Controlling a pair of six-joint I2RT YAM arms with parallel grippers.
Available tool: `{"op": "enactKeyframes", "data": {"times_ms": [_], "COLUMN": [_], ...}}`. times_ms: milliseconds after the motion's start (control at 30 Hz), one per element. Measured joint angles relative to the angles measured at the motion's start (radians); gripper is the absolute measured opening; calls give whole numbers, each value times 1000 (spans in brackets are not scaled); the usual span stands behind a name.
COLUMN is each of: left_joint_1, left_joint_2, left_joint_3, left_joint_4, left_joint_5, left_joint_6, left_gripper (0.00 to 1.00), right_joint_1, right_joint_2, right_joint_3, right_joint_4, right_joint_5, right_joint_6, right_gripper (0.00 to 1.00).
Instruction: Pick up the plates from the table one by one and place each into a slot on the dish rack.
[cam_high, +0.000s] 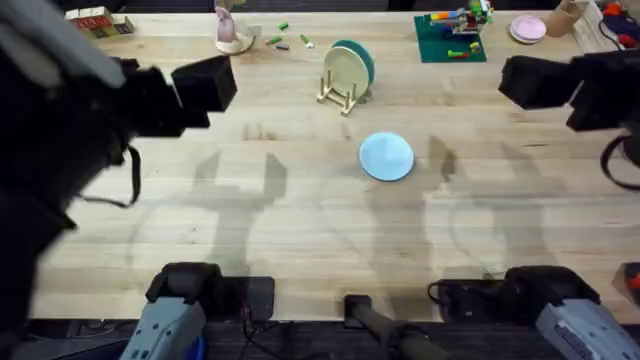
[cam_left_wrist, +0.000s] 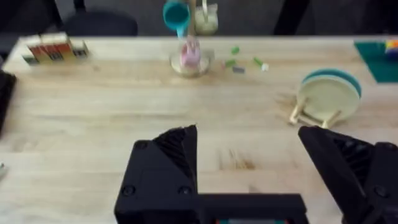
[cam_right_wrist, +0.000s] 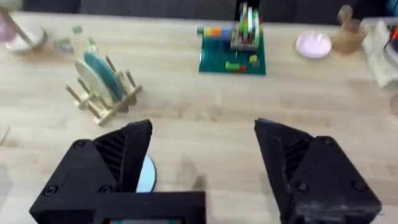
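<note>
At the far left corner of the table (cam_high: 250, 220) lies a small stack of red and yellow boxes (cam_high: 99, 20), and just inside it the left gripper (cam_left_wrist: 249, 152) hangs above the left part of the board, its black fingers spread wide with nothing between them. Along the far edge, left of the middle, stands a pink and white cup-like object (cam_high: 232, 32) with a few green and grey loose bits (cam_high: 285, 38) scattered beside it. Next comes the dish rack (cam_high: 342, 92), set near the far edge about mid-table; the cream plate (cam_high: 346, 70) and the teal plate (cam_high: 360, 58) stand upright in its slots, the teal one behind the cream. The pale blue plate (cam_high: 386, 157) lies flat on the bare wood toward the near edge from the rack and slightly right, apart from it, with open tabletop all around. Farther right along the far edge sits a green brick baseplate (cam_high: 450, 40) carrying coloured bricks, then a small pink dish (cam_high: 528, 28) and a tan wooden object (cam_right_wrist: 348, 34) toward the far right corner. The right gripper (cam_right_wrist: 202, 158) hovers over the right part of the table, fingers spread apart and holding nothing.
</note>
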Motion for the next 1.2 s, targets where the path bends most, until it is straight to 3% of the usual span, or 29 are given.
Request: {"op": "enactKeyframes", "data": {"times_ms": [300,467,900,1033,1067,1100,1200], "left_joint_1": [0,0,0,0,0,0,0], "left_joint_2": [297,413,541,555,557,558,558], "left_joint_3": [242,315,321,321,321,321,321], "left_joint_4": [-249,-366,-395,-395,-395,-395,-396], "left_joint_5": [88,103,126,165,178,190,215], "left_joint_6": [0,0,0,0,-5,-7,-7], "left_gripper": [993,993,993,993,942,813,333], "right_joint_1": [0,0,0,0,0,0,0], "right_joint_2": [262,368,423,423,423,423,423], "right_joint_3": [250,317,326,327,327,327,327], "right_joint_4": [-323,-407,-405,-405,-405,-405,-405], "right_joint_5": [-36,-65,-75,-75,-75,-75,-75], "right_joint_6": [0,0,0,0,0,0,0], "right_gripper": [994,994,994,994,993,993,994]}}
